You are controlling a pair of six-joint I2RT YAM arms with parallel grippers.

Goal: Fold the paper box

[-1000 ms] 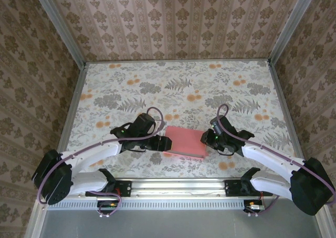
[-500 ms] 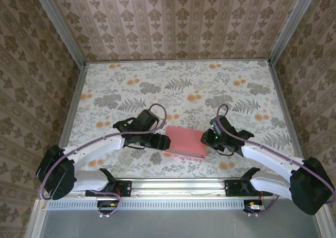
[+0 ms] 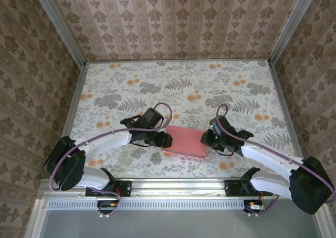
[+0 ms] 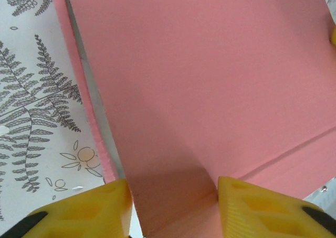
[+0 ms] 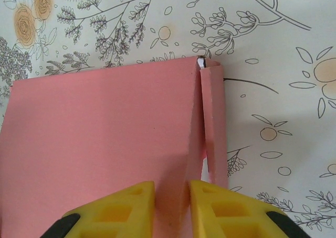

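The paper box (image 3: 185,142) lies as a flat pink slab in the middle of the table, near the front. My left gripper (image 3: 167,140) is at its left edge. In the left wrist view the pink board (image 4: 210,80) runs between the yellow fingers (image 4: 105,209), and the left gripper (image 4: 173,206) is still closing around that end. My right gripper (image 3: 205,138) is at the box's right edge. In the right wrist view the right gripper (image 5: 172,206) is part open around a raised pink fold of the box (image 5: 100,128), with a narrow side flap (image 5: 214,122) standing just to the right.
The floral tabletop (image 3: 178,86) stretches open behind the box. Metal rails (image 3: 73,107) edge the table on the left, right and back, with patterned walls beyond. Both arm bases are bolted to the front rail (image 3: 178,185).
My left arm has shifted slightly at the box's left edge, and its jaws have narrowed around the pink board. The right arm and the box have stayed put.
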